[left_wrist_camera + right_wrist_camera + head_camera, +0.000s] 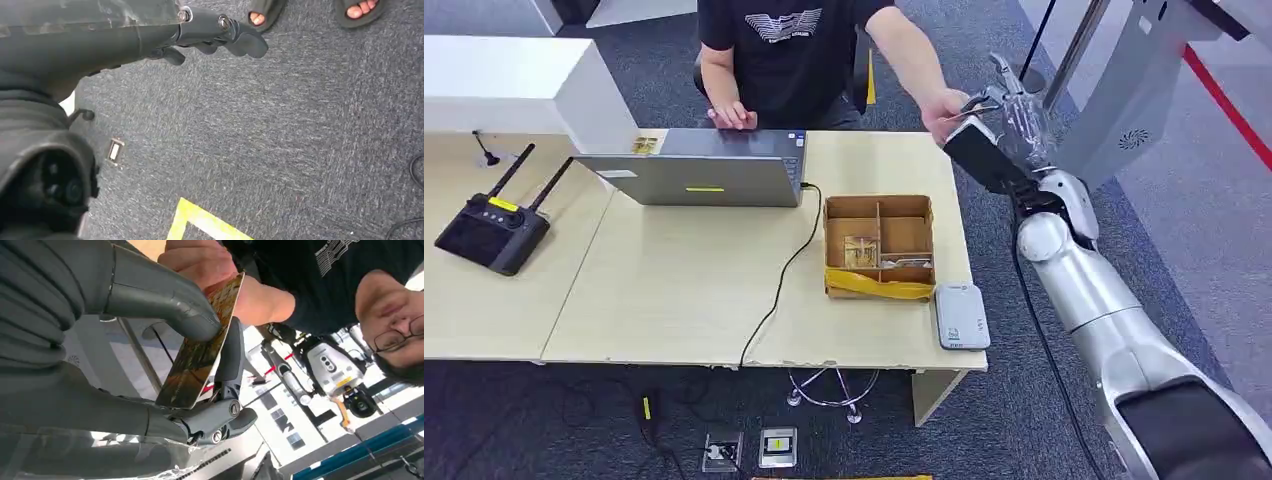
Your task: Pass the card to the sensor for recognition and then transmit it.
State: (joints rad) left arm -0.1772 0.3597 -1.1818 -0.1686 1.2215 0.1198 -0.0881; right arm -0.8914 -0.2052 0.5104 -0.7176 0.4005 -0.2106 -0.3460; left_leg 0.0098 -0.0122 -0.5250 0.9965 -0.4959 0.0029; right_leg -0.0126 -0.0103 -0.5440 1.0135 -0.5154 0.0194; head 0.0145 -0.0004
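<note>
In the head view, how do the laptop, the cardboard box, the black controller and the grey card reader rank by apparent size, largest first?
1. Laptop
2. Cardboard box
3. Controller, close to the box, so this rank is unsure
4. Card reader

the right arm is raised past the surface's far right corner; a card (200,347) is pinched by the right hand (150,340); the left hand (210,35) is hung over the floor.

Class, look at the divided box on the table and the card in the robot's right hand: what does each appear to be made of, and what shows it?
The brown divided box looks like matte corrugated cardboard: dull tan walls, thin slotted partitions. The orange-printed card, pinched in the right robot hand, is thin, stiff and flat with a faint sheen, probably plastic, possibly coated paper.
</note>
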